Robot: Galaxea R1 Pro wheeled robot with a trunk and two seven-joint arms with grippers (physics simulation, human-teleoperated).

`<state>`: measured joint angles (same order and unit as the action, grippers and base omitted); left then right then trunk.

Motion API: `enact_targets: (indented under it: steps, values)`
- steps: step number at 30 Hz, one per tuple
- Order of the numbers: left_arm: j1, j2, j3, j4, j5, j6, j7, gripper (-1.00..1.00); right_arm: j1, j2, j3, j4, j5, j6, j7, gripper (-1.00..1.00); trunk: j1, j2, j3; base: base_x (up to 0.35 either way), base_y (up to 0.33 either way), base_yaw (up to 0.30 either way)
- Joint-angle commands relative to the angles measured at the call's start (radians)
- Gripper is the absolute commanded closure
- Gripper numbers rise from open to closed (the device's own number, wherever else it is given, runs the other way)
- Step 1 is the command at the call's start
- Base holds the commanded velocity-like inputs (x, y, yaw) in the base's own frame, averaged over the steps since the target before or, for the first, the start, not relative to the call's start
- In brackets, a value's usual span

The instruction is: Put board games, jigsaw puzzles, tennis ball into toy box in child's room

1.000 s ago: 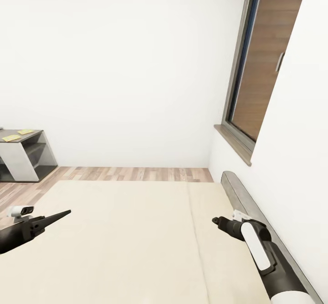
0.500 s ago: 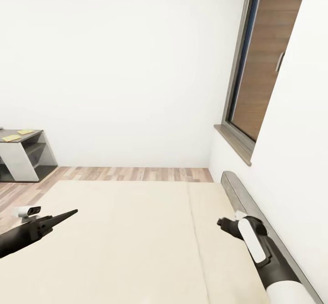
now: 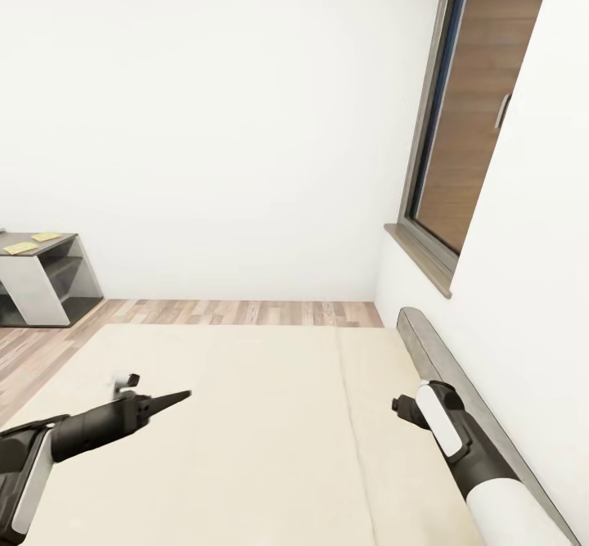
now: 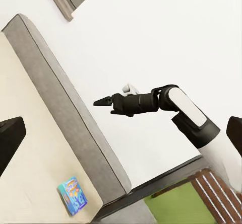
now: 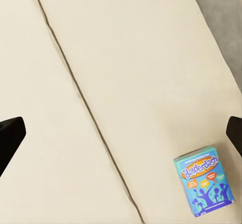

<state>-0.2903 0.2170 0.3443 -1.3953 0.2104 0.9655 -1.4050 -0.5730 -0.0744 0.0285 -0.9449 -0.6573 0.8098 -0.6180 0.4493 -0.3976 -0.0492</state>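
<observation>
Blue cartoon-printed cardboard game box (image 5: 204, 184) lies flat on the cream mattress of the bed (image 5: 126, 58), beyond the parted, empty right fingers (image 5: 121, 136). Left fingers (image 3: 176, 399) are wide apart. Risk: descending off-centre nudges the box away.

White wall (image 3: 204, 120) — window (image 3: 483, 112) with sill — plank floor (image 3: 237, 313).

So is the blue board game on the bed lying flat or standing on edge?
Lying flat: the blue board game rests face up on the bed, its printed front fully visible in the right wrist view.
</observation>
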Motion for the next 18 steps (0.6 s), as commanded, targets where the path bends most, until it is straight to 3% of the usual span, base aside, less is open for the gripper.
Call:
enact_targets:
  steps: [1,9,12,18]
  values:
    - [-0.001,0.001,0.0,0.0,0.002,0.011,0.008,-1.0,-0.001,-0.001,0.003,0.0,-0.01,0.002,-0.01,-1.0,0.001,-0.002,-0.002,0.0,0.0,0.0]
    - [-0.002,0.002,-0.002,0.002,0.003,0.016,0.045,-1.0,-0.002,-0.003,0.004,0.003,-0.012,0.022,-0.011,-1.0,0.001,-0.002,-0.002,0.0,0.0,0.0]
    - [-0.002,0.003,-0.002,0.002,0.003,0.016,0.048,-1.0,-0.005,-0.006,0.004,0.006,-0.011,0.092,-0.014,-1.0,0.001,-0.002,-0.002,0.0,0.0,0.0]
    - [-0.003,0.003,-0.001,0.0,0.004,0.016,0.046,-1.0,-0.01,-0.006,0.003,0.007,-0.008,0.152,-0.016,-1.0,0.001,-0.002,-0.002,0.0,0.0,0.0]
